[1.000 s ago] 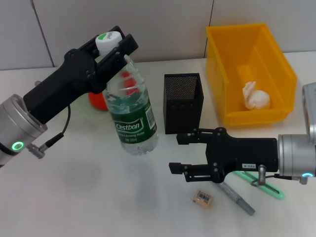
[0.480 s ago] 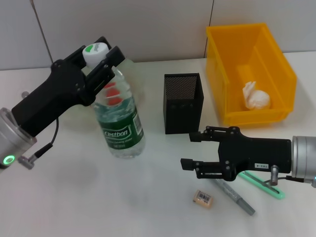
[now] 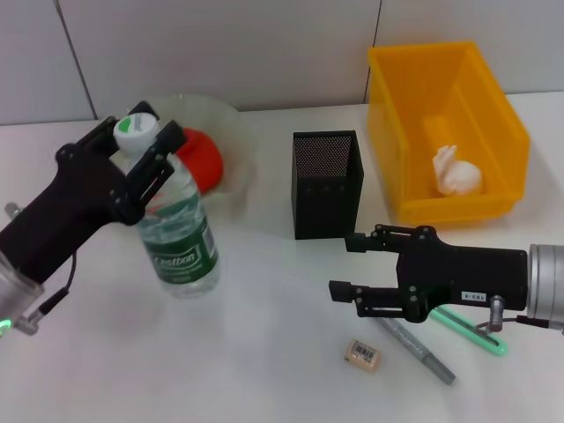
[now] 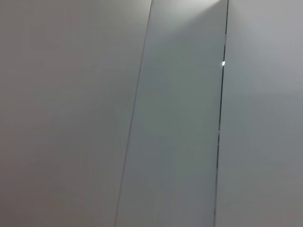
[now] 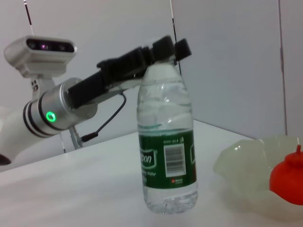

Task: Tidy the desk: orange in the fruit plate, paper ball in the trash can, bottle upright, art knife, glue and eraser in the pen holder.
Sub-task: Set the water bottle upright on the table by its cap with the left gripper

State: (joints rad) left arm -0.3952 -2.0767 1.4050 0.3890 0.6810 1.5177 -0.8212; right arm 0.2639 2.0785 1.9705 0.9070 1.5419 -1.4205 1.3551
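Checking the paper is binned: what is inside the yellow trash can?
The paper ball lies on the floor of the trash can. Nothing else shows inside, though its near wall hides a strip of floor.

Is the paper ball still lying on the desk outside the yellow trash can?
No, the paper ball lies inside the trash can, on its floor near the right wall.

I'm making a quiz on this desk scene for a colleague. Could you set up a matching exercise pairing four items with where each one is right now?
Things:
1. orange
2. paper ball
3. bottle
4. eraser

Places:
A. held at the cap by the left gripper
B. loose on the table, near the right gripper
C. in the fruit plate
D. in the trash can

Pairs: 1-C, 2-D, 3-A, 4-B
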